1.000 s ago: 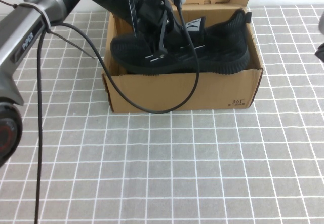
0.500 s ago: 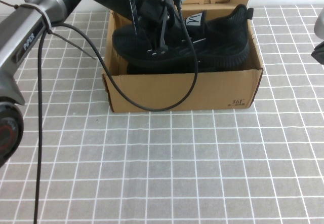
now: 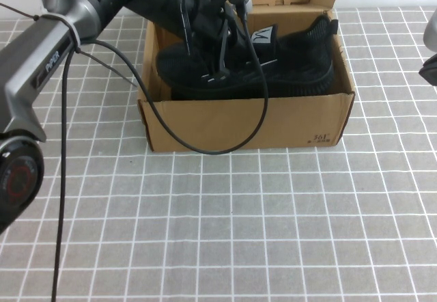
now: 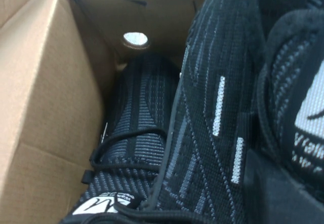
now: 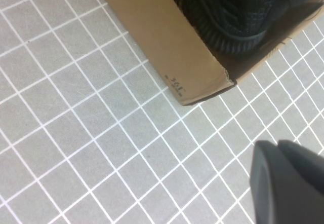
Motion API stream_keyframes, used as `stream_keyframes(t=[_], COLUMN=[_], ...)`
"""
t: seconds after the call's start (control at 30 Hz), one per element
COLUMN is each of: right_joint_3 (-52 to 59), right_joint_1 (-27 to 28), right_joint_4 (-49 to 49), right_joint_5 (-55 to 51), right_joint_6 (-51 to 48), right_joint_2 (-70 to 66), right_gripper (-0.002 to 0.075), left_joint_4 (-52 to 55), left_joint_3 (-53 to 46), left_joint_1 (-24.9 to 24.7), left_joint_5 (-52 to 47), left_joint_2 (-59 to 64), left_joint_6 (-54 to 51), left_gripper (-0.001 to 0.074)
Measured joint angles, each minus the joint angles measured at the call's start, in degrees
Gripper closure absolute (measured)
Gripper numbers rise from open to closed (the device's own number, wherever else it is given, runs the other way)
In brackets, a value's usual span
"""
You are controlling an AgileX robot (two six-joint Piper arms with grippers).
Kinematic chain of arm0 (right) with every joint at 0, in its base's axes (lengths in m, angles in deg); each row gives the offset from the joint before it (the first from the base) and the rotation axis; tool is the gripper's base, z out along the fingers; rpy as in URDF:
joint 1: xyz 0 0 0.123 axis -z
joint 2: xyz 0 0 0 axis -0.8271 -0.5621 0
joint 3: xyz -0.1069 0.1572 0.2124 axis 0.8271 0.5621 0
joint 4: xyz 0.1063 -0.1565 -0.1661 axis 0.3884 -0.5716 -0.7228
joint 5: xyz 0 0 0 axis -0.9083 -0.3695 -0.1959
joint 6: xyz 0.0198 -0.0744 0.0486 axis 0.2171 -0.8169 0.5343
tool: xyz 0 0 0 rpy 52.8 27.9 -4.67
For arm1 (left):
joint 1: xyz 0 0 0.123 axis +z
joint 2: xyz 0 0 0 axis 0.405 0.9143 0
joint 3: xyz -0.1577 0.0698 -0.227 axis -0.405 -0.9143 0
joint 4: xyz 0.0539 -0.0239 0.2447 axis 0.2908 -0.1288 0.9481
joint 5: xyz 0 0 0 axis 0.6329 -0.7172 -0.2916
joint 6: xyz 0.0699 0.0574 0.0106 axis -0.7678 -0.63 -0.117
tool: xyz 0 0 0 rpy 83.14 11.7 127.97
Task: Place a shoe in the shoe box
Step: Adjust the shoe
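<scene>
Shoe: the black shoe (image 3: 273, 59) sits partly in the shoe box (image 3: 246, 121), toe toward 9 o'clock, heel toward 3 o'clock. It rides high, not yet flat on the bottom.
Other shoe: the left wrist view shows a second black shoe (image 4: 134, 148) lying lower in the box, beside the wall, with the held shoe just beside and above it.
Left gripper: the left gripper (image 3: 222, 42) is inside the box at about 11 o'clock from the box middle. Its jaws are pinched tight on the shoe near the laces.
Right gripper: the right gripper (image 5: 291, 183) is closed and has nothing in it. It waits well apart from the box, out at 3 o'clock, over the grey tiled table (image 3: 225, 234).
Step now: I think the shoe is being set down next to its mate.
How to do it well: go down slowly and keep the shoe level. Let go only when the sole rests on something firm.
Watch out: the black cable (image 3: 205, 145) hangs over the front wall and could catch on it.
</scene>
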Motion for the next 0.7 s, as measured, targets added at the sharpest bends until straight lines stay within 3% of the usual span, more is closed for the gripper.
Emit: stream_keyframes(t=[0.7], right_joint_3=[0.0], right_joint_1=[0.0], right_joint_4=[0.0], right_joint_5=[0.2], right_joint_6=[0.0], right_joint_2=[0.0], right_gripper=[0.0742], left_joint_4=[-0.1], left_joint_3=[0.0], left_joint_1=[0.0], left_joint_5=[-0.5], left_joint_2=[4.5], left_joint_6=[0.6], left_gripper=[0.0708])
